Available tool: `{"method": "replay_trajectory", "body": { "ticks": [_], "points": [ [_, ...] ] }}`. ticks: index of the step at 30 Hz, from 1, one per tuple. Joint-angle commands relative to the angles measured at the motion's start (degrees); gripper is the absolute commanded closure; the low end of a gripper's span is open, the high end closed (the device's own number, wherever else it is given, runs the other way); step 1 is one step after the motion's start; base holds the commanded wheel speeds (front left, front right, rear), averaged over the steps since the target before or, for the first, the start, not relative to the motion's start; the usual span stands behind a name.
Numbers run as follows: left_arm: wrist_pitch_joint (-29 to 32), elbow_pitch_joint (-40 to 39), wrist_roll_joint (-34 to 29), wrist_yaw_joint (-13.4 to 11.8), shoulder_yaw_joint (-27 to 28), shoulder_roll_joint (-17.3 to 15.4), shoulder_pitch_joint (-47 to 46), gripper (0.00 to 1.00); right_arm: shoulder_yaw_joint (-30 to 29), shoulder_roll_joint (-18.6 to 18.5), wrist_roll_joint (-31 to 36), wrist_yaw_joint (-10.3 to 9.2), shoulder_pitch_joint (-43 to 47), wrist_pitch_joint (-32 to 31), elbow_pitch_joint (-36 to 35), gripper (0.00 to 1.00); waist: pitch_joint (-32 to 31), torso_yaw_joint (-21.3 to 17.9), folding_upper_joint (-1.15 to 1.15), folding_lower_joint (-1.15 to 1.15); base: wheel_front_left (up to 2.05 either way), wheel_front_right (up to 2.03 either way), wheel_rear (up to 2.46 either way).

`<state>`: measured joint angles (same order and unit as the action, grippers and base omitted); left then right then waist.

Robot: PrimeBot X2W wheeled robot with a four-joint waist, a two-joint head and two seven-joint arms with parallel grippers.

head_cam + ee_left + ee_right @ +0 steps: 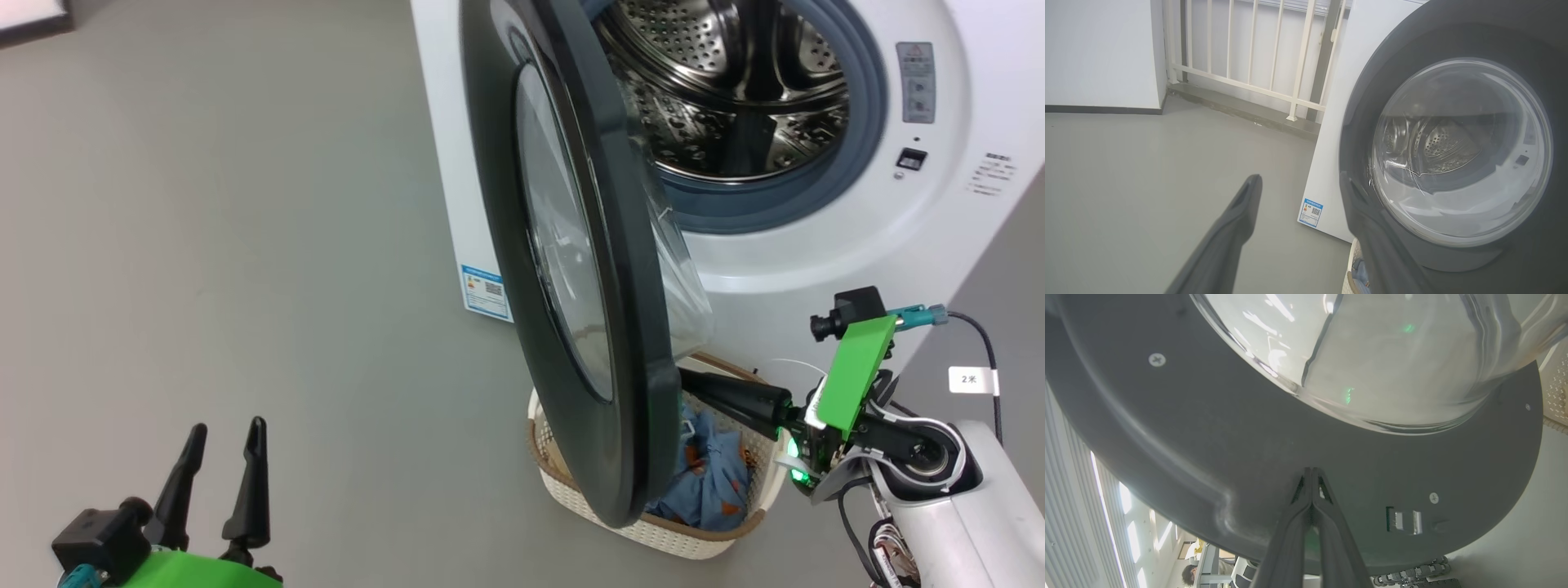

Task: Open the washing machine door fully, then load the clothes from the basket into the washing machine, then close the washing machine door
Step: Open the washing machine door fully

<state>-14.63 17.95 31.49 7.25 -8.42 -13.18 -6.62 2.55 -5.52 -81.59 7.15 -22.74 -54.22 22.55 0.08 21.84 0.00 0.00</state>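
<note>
The washing machine door (pixel 571 269) is found partly swung out from the washing machine (pixel 816 261). It is turned nearly edge-on to the head camera and hangs over the basket (pixel 694 539), so the clothes (pixel 710 482) inside are half hidden behind its black ring. The steel drum (pixel 735 98) is laid bare behind it.

The door is judged stiff and fairly weighty. It is carried on a hinge at the left in the head view, so it should be swung rather than lifted. The glossy ring is likely slippery, and the bulging glass is best left untouched. A push is best placed on the inner ring near the free edge, far from the hinge, where least effort is needed.

That is where the right gripper (pixel 686 380) is set. Its fingers are pressed together, holding nothing, and the tips seem to be laid against the inner face of the ring. The left gripper (pixel 229 426) is spread wide and empty, low at the left, well apart from the door and over the grey floor (pixel 245 245).

In the head view the contact is hidden by the door's edge. In the right wrist view the joined tips are seen at the ring, just beside a latch (pixel 1404 520) and below the glass. The door's outer face, the drum seen through the glass, a blue label (pixel 1310 212) and a white railing (pixel 1249 61) are given by the left wrist view.
</note>
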Motion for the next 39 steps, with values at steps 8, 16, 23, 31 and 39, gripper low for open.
{"method": "replay_trajectory", "body": {
  "ticks": [8, 16, 23, 31, 39],
  "points": [
    [0.2, -0.9, -1.0, -0.7, 1.4, -1.9, -0.7, 0.0, 1.8, 1.7, -1.4, 0.34, 0.8, -0.2, -3.3, 1.0, -1.5, 4.0, 0.0, 0.0, 0.0, 0.0, 0.0],
    [0.3, -1.3, -0.9, -1.3, 1.3, -2.2, -0.3, 0.0, 2.5, 2.2, -2.1, 0.34, 1.4, 0.5, -4.0, 1.0, -1.7, 4.8, 0.0, 0.0, 0.0, 0.0, 0.0],
    [0.2, -1.4, -0.7, -1.5, 1.2, -2.2, -0.2, 0.0, 2.8, 2.3, -2.3, 0.34, 1.3, 0.7, -4.0, 1.0, -1.7, 4.0, 0.0, 0.0, 0.0, 0.0, 0.0],
    [0.1, -1.9, -0.3, -1.9, 1.6, -2.2, 0.3, 0.0, 2.0, 2.4, -1.8, 0.34, 1.0, 2.1, -5.0, 1.0, -1.7, 2.1, 0.0, 0.0, 0.0, 0.0, 0.0],
    [0.0, -2.5, -0.2, -2.1, 1.7, -2.4, 0.3, 0.0, 1.1, 2.4, -0.8, 0.34, 0.7, 4.0, -6.1, 0.72, -1.7, -0.4, 0.0, 0.0, 0.0, 0.0, 0.0]
  ]
}}
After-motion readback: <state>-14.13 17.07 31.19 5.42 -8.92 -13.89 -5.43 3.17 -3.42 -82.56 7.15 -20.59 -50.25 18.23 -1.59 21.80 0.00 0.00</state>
